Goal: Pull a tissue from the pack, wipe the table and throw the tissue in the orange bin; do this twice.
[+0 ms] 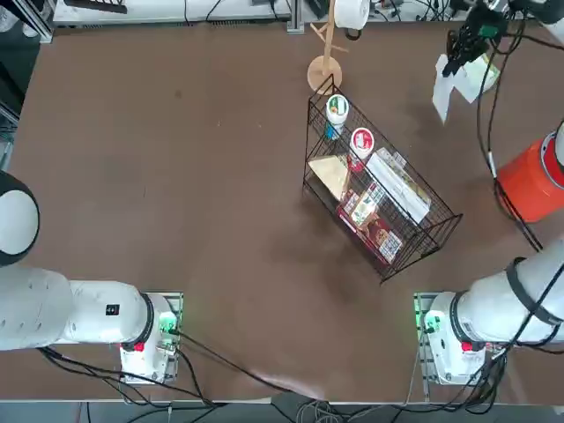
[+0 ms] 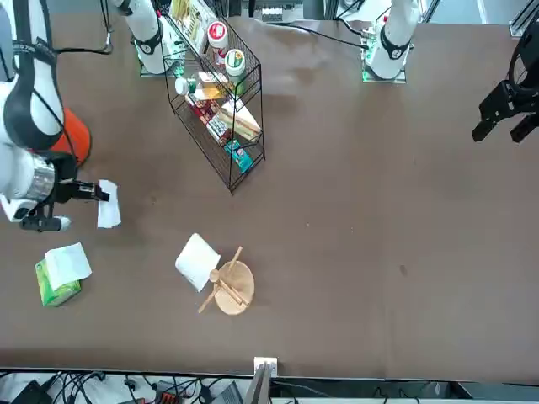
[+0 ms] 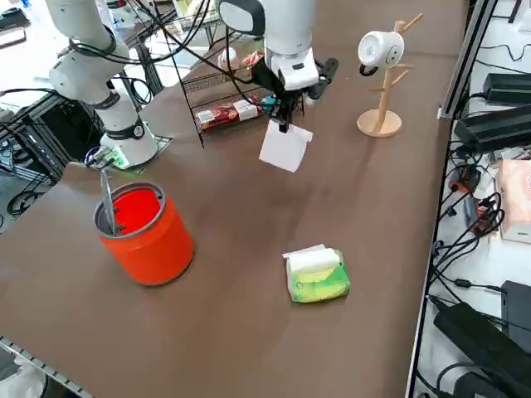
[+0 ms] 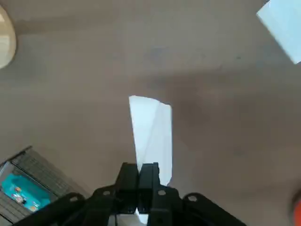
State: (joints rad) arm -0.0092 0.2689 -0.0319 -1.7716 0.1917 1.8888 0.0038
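the right pincer is pinched closed on the top edge of a white tissue, which hangs down from its fingers above the dark-brown worktop without touching it. the pincer hovers at the robot's far right part of the worktop, between the black wire basket and the light-green pack. the pack lies flat near the right edge of the worktop, just beyond the hanging tissue, with a white tissue sticking out of its top face. the orange bin stands upright on the right side, nearer the robot's base than the pack, well apart from it. the wire basket, holding snack packets and small tubs, sits to the left of the pincer. a wooden mug stand with a white mug stands at the far edge, near the basket's far end.
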